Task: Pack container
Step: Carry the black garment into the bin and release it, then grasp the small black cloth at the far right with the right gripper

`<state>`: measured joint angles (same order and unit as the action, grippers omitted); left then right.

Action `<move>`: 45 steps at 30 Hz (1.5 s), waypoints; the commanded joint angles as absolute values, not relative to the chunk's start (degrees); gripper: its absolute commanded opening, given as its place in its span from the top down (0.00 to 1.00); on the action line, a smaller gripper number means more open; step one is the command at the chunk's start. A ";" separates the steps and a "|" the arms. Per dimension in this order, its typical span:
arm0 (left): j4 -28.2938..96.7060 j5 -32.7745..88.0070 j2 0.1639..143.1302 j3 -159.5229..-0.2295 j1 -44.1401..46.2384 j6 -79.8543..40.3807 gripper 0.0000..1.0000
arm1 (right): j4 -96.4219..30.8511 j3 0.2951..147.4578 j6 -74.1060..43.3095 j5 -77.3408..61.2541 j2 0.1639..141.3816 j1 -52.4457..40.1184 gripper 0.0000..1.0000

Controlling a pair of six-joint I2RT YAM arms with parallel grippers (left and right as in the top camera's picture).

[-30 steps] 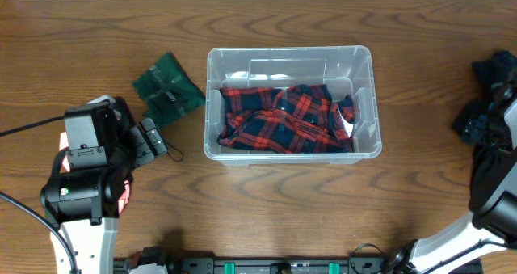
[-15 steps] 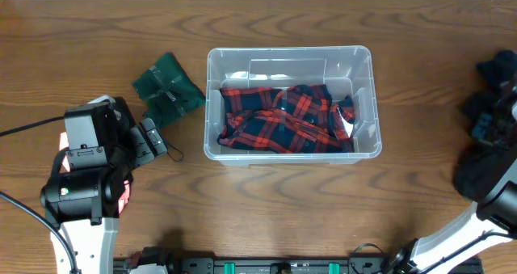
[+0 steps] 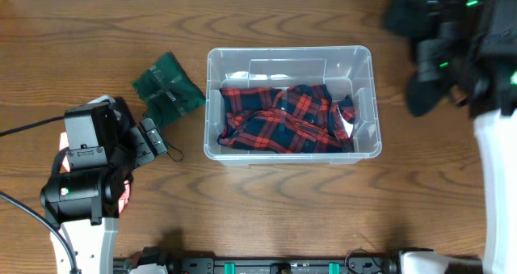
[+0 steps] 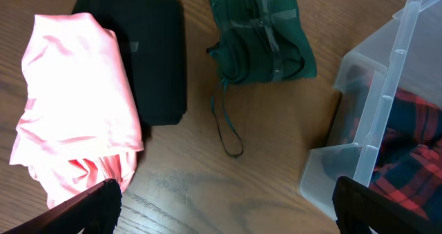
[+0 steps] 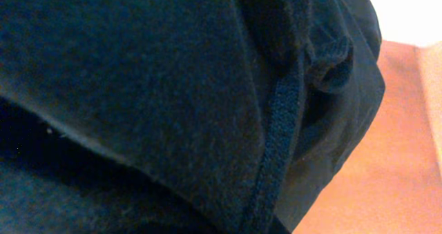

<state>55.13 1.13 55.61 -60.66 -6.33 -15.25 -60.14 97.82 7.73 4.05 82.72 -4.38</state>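
Observation:
The container [image 3: 289, 57], a clear plastic bin, stands mid-table with a red and navy plaid shirt [image 3: 283, 120] inside; its near corner shows in the left wrist view [image 4: 397, 68]. My right gripper [image 3: 436, 54] is raised at the far right, beyond the container's right end, shut on a dark garment [image 3: 422, 92] that hangs from it. That cloth [image 5: 173, 89] fills the right wrist view and hides the fingers. My left gripper [image 4: 224, 206] stands open over bare wood left of the container, with nothing between its fingers [image 4: 97, 206].
A folded green garment [image 3: 167, 84] lies left of the container, also seen in the left wrist view [image 4: 261, 34], a thin cord [image 4: 224, 127] trailing from it. A pink garment [image 4: 76, 103] and a black one [image 4: 155, 54] lie beside the left gripper.
The right arm has closed on the dark garment at the right edge and lifted it up and toward the far side and the left. The left arm has not moved.

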 commanded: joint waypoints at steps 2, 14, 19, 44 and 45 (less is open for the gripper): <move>55.24 0.86 55.72 -61.84 -6.57 -15.77 0.02 | -60.05 97.38 9.91 4.49 83.59 -14.87 0.99; 55.24 0.86 55.72 -61.84 -6.57 -15.77 0.02 | -52.21 83.33 13.85 5.78 97.76 -29.87 0.99; 55.27 0.86 55.72 -61.84 -6.57 -15.77 0.02 | -50.63 83.46 13.78 8.71 100.84 -30.96 0.01; 55.22 0.86 55.75 -61.84 -6.57 -15.77 0.02 | -35.14 89.80 -20.47 14.41 95.94 8.69 0.01; 55.22 0.86 55.75 -61.84 -6.57 -15.77 0.02 | -33.63 89.80 -22.79 11.68 97.91 11.31 0.01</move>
<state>55.07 1.13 55.64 -60.66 -6.33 -15.25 -35.64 90.39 -10.96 19.22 93.30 4.73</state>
